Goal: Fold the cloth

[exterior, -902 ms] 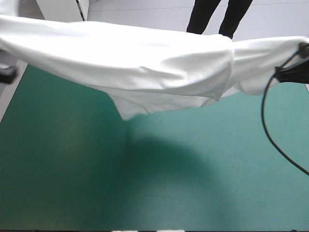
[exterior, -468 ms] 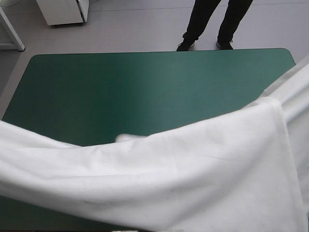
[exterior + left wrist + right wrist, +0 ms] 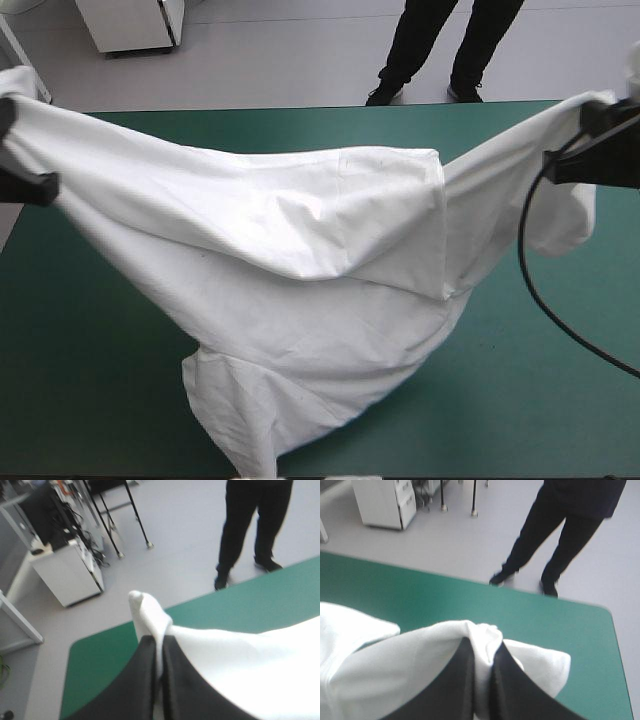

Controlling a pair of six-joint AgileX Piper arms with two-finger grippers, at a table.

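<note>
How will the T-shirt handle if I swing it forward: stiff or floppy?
Probably very floppy: the T-shirt sags deeply between the left gripper and right gripper. Likely light, since two pinched edges carry it. Its hanging tail may bunch.

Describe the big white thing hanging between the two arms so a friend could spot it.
Find the teal-green table that fills the view. Over it a white T-shirt is stretched between the left gripper and the right gripper, sagging toward the near edge. It alone is soft, white and wrinkled.
</note>
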